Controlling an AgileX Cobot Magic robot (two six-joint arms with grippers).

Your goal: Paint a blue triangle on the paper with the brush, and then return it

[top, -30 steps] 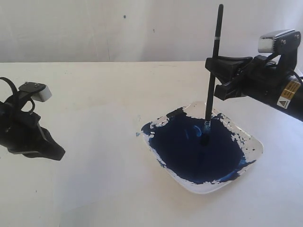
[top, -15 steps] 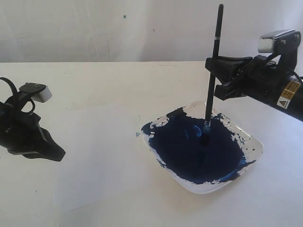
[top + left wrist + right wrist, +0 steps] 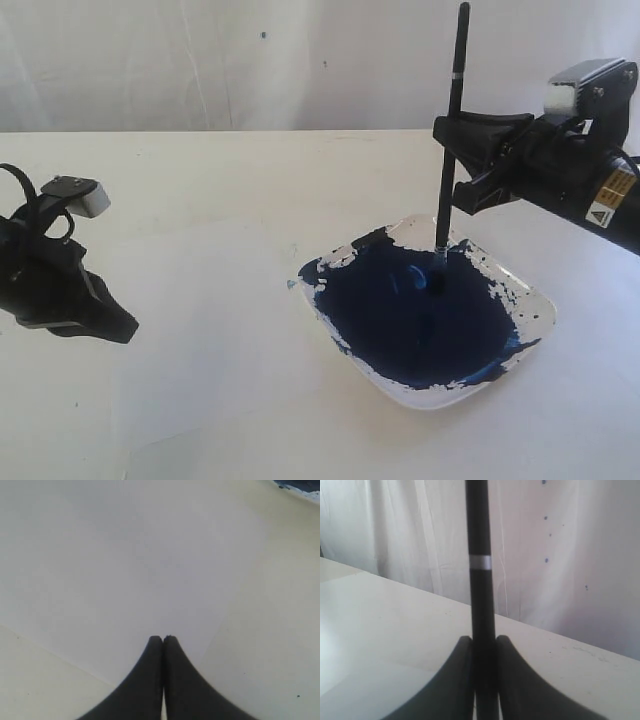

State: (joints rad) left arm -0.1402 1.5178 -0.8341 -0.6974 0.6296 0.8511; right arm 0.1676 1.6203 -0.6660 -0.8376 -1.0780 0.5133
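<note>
1. Table (image 3: 200,170): white and flat, it carries everything listed below.

2. The paper (image 3: 210,330): a thin white sheet, barely told from the table. It lies flat to the left of the dish, close to it. It shows more plainly in my left wrist view (image 3: 140,570).

3. Paint dish (image 3: 535,305): white and roughly square, with a blue-smeared rim. It sits right of centre on the table.

4. Paint pool (image 3: 420,325): dark blue, covering most of the dish floor.

5. My right claw (image 3: 448,160): it hangs above the far side of the dish. The fingers are clamped on the handle of the brush, one on each side of it (image 3: 482,645).

6. My left claw (image 3: 125,328): it is low at the left, well apart from the dish. The fingertips are pressed together with nothing between them (image 3: 163,639), and the paper lies beneath them.

7. The brush (image 3: 452,110): long, thin and black-handled, held nearly upright. A pale band rings the handle above my grip. The lower end reaches the pool near the dish's far edge. I cannot tell whether the bristles are dipped or only touch the surface.
</note>
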